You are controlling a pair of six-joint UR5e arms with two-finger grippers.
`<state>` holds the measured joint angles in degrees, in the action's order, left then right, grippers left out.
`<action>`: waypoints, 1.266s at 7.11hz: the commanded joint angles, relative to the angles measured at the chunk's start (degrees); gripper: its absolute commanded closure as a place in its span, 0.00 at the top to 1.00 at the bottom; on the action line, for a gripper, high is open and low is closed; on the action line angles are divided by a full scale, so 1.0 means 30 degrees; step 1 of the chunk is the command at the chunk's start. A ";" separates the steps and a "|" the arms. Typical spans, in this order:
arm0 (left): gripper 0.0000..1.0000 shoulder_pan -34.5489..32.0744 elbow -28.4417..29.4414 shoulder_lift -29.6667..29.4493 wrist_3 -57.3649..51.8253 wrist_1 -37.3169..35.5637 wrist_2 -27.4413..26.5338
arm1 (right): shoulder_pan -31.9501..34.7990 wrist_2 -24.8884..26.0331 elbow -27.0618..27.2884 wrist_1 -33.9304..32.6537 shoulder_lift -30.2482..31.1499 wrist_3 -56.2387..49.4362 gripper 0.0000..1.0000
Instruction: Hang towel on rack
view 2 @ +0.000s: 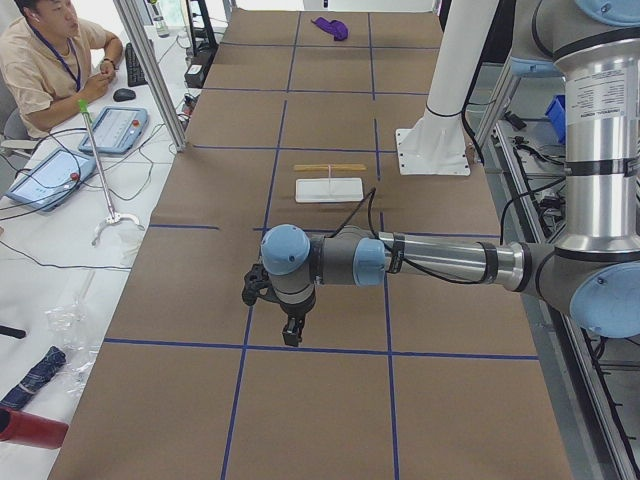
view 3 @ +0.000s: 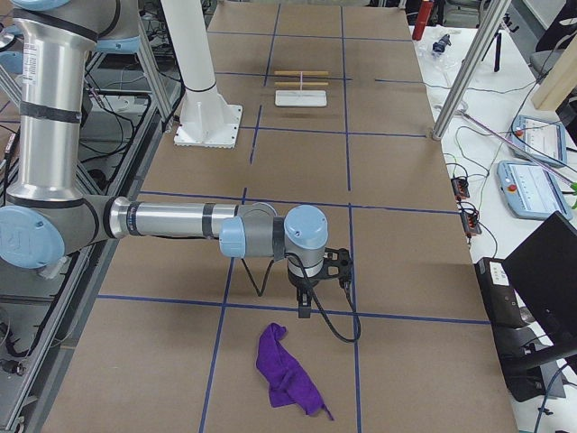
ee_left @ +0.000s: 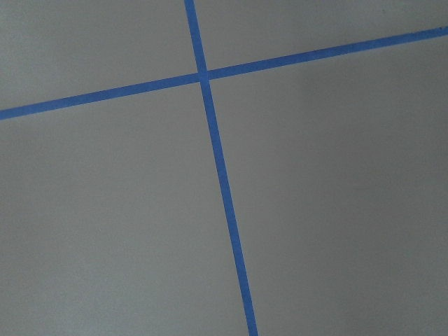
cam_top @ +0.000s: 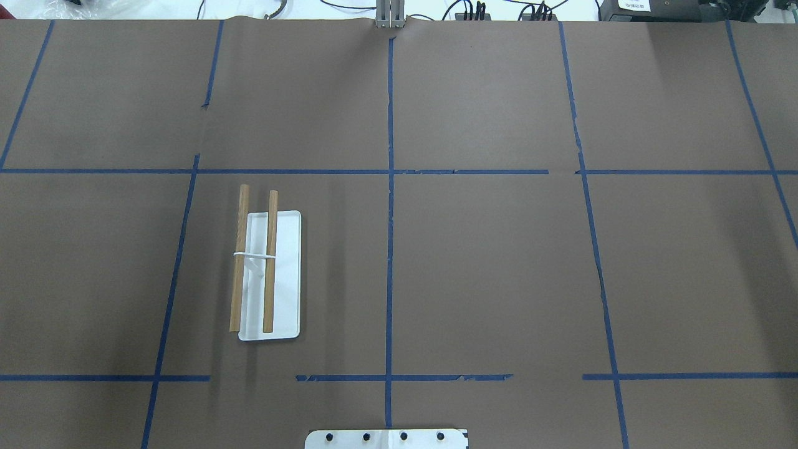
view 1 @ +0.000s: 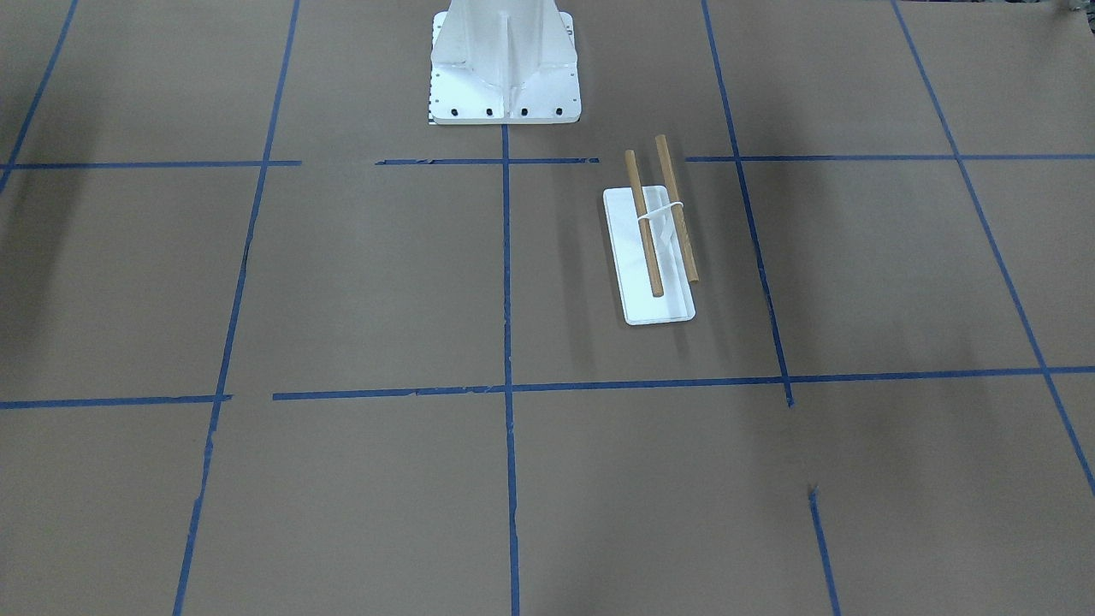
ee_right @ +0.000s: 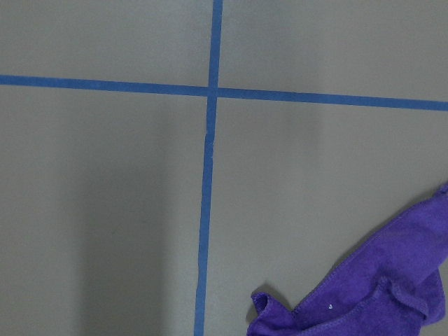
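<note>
Brown-paper tabletop (cam_top: 499, 280) with a blue tape grid; one operator (view 2: 50, 60) sits at a side desk. Count: one rack (cam_top: 287, 274) (white base tray, two wooden bars over it) on robot's left half, one purple towel (view 3: 287, 370) crumpled at the right end, well apart from the rack. Left hand (view 2: 291, 330) and right hand (view 3: 304, 308) hover over the tabletop, the right one near the towel; can't tell finger opening on either.
</note>
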<state>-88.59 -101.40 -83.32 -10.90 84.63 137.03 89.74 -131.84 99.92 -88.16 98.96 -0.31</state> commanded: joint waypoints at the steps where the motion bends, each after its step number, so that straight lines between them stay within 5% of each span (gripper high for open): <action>1: 1.00 0.0000 -0.0124 -0.0059 -0.0058 0.0031 -0.0033 | 0.0000 -0.0058 0.0119 0.0002 -0.0058 0.0045 1.00; 3: 1.00 -0.0058 -0.0676 -0.0001 -0.0058 0.0119 -0.0062 | -0.0029 0.0000 0.0295 0.0119 -0.0088 -0.0129 1.00; 6: 1.00 -0.0029 -0.1034 -0.0821 -0.0029 0.0207 -0.1031 | -0.1313 -0.1050 0.0502 0.4175 0.0029 -0.0014 1.00; 9: 1.00 -0.0029 -0.0945 -0.0821 -0.0059 0.1026 -0.1029 | -0.2311 -0.0766 -0.0401 0.6001 0.0553 -0.0827 1.00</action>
<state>-88.68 -104.25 -85.75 -11.06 86.85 133.96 84.08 -134.81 100.28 -72.63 99.71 -1.21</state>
